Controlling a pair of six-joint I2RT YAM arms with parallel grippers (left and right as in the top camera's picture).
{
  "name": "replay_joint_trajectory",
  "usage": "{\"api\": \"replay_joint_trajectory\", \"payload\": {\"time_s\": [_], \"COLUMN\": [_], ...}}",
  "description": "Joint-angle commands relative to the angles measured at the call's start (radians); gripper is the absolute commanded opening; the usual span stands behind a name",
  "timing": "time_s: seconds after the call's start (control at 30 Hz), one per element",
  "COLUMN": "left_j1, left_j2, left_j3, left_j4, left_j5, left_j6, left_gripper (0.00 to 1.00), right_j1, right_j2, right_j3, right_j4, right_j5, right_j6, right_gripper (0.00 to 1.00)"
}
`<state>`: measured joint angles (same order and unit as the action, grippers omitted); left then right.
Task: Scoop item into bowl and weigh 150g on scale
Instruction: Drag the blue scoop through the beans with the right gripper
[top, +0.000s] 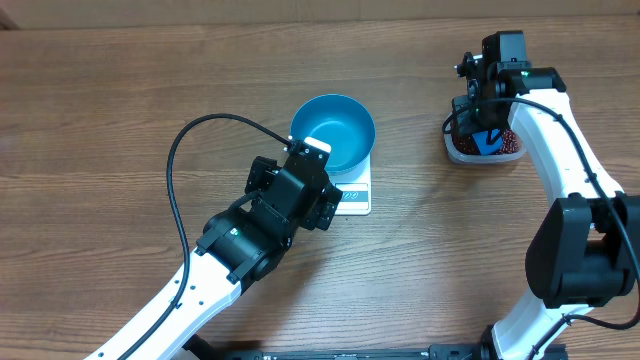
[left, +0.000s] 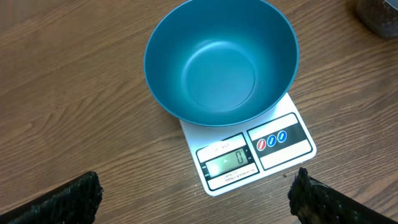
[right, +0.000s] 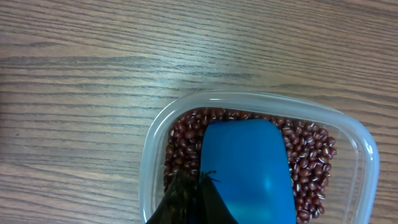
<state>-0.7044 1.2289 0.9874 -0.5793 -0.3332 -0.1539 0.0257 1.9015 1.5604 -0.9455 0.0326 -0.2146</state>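
The blue bowl (top: 333, 133) (left: 221, 59) stands empty on the white scale (top: 352, 197) (left: 267, 152), whose display reads zero. My left gripper (top: 296, 192) (left: 196, 205) hovers just left of the scale, open wide, with nothing between its fingers (left: 62, 202). At the far right, the red-brown beans (top: 510, 143) (right: 308, 168) fill a clear plastic tub (top: 455, 150) (right: 149, 155). My right gripper (top: 485, 130) (right: 200, 193) is shut on a small blue scoop (top: 490, 140) (right: 249, 168), whose bowl rests on the beans inside the tub.
Wooden tabletop (top: 120, 80) all around. The left arm's black cable (top: 180, 170) loops over the table left of the scale. The right arm (top: 560, 160) reaches from the front right to the tub.
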Motion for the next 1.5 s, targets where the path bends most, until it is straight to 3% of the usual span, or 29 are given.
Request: {"api": "replay_joint_trajectory", "payload": {"time_s": [0.0, 0.6, 0.83, 1.17, 1.47], "left_j1": [0.004, 0.004, 0.004, 0.004, 0.004], "left_j2": [0.000, 0.000, 0.000, 0.000, 0.000], "left_j3": [0.023, 0.023, 0.023, 0.023, 0.023], "left_j4": [0.003, 0.003, 0.003, 0.003, 0.003], "left_j5": [-0.006, -0.006, -0.006, -0.006, -0.006], "left_j6": [0.000, 0.000, 0.000, 0.000, 0.000], "left_gripper": [1.00, 1.00, 1.00, 1.00, 1.00], "right_j1": [0.000, -0.174, -0.177, -0.179, -0.179], "right_j2": [0.027, 0.027, 0.027, 0.027, 0.027], "right_j3": [-0.019, -0.019, -0.019, -0.019, -0.019], "right_j4": [-0.016, -0.020, -0.056, -0.020, -0.011], "right_j5": [-0.107, -0.420, -0.432, -0.443, -0.483], "right_j6": [0.059, 0.111, 0.122, 0.262, 0.258], "right_gripper": [0.04, 0.04, 0.04, 0.04, 0.04]}}
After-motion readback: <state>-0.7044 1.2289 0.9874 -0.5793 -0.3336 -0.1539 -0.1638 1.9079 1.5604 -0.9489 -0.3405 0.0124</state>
